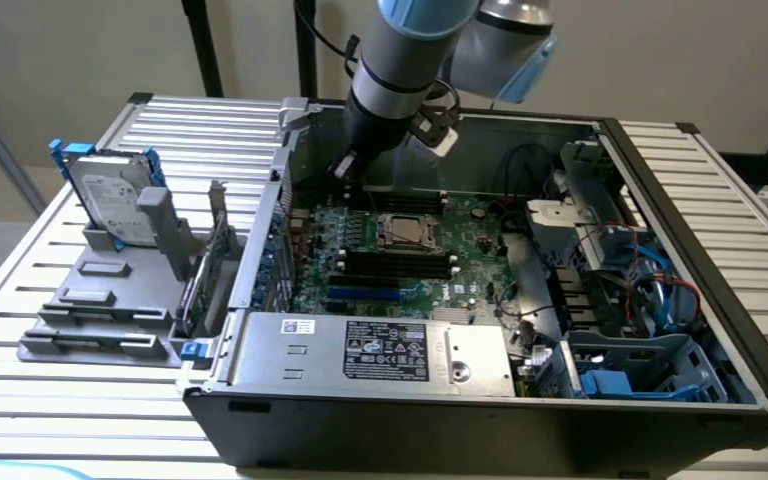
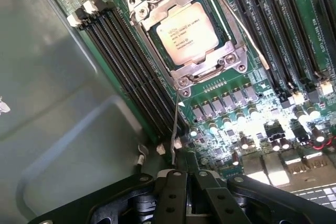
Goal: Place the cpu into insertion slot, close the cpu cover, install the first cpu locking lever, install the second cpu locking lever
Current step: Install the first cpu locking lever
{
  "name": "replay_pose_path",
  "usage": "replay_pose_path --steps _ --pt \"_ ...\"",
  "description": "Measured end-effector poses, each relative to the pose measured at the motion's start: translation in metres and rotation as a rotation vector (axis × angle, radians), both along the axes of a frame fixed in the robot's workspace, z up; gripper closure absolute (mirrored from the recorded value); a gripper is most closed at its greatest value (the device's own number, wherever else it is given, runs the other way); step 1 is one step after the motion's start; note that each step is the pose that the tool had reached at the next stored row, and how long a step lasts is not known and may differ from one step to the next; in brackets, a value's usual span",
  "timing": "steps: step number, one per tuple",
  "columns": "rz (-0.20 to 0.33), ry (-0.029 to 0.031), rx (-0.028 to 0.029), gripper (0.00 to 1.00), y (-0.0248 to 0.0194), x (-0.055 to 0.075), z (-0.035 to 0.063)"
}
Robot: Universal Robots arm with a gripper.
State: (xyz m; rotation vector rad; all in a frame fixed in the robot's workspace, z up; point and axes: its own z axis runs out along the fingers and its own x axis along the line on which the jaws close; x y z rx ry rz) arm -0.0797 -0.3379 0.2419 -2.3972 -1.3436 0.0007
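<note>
The silvery cpu (image 2: 188, 32) lies in the insertion slot (image 1: 406, 230) on the green board. The grey cpu cover (image 2: 207, 67) is down around it, and the chip's face shows through the cover's window. One thin wire locking lever (image 2: 175, 129) stands away from the socket corner, and its free end reaches my fingertips. It is not pinched, at most touched. A second lever (image 2: 247, 32) runs along the opposite side of the socket. My gripper (image 2: 185, 174) is shut; in the exterior view the gripper (image 1: 348, 168) hangs above the board's far edge, behind the socket.
Long black memory slots (image 2: 131, 72) flank the socket on both sides. The grey case wall (image 2: 58, 103) is close beside the gripper. A power supply (image 1: 371, 350) sits at the case front, with blue cables (image 1: 644, 270) on the exterior view's right. A hard drive (image 1: 111, 195) stands outside on a grey rack.
</note>
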Motion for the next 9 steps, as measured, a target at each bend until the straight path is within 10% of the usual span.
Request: replay_pose_path --steps 9 --pt "-0.020 0.0006 0.0021 0.89 0.0000 0.021 0.0005"
